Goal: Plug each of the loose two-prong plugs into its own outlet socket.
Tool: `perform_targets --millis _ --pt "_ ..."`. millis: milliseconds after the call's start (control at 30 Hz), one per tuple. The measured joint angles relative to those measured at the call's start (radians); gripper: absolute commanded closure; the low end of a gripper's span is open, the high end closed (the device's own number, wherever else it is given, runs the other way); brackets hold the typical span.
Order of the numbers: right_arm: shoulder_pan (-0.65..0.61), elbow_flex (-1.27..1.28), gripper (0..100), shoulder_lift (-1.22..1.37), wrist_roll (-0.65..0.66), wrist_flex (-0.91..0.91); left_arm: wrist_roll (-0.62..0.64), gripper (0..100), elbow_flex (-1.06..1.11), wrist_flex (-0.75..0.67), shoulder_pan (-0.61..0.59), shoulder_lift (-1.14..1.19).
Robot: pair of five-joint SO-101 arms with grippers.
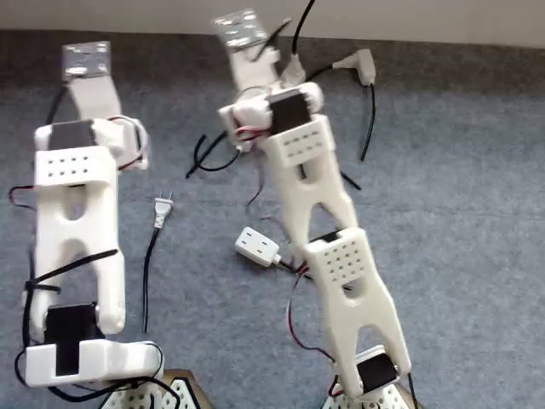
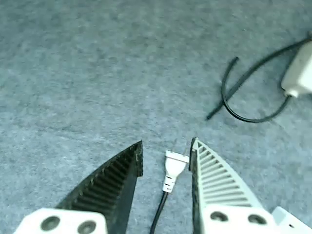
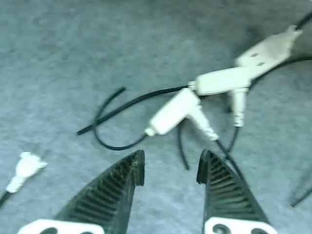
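1. L gripper (image 2: 166, 146): fingers apart, well above the grey carpet (image 2: 97, 58), holding nothing.
2. A white two-prong plug (image 2: 175, 165) lies flat on the carpet well below the L fingertips, its black cord running back under the arm. Neither finger touches it.
3. R gripper (image 3: 171, 156): fingers also apart and empty, near a cluster of white plug bodies (image 3: 173, 113) w/ black cords.
4. A white socket block (image 1: 257, 245) sits on the carpet beside the R arm, apart from the two-prong plug.
5. An angled plug (image 1: 358, 65) w/ black cord lies at the carpet's far side.
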Motion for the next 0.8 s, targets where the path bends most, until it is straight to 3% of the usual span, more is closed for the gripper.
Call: perform_targets --millis 167,367,800 --pt "0.227 0.0 81.9 0.0 0.021 0.0 -0.066 83 0.008 0.021 0.095 0.084" --pt "0.436 0.037 81.9 -0.003 -0.031 0.0 -0.071 83 0.009 0.101 0.101 0.14" --pt "0.563 0.516 81.9 0.0 -0.109 -0.006 -0.006 83 0.023 0.146 0.11 0.146"
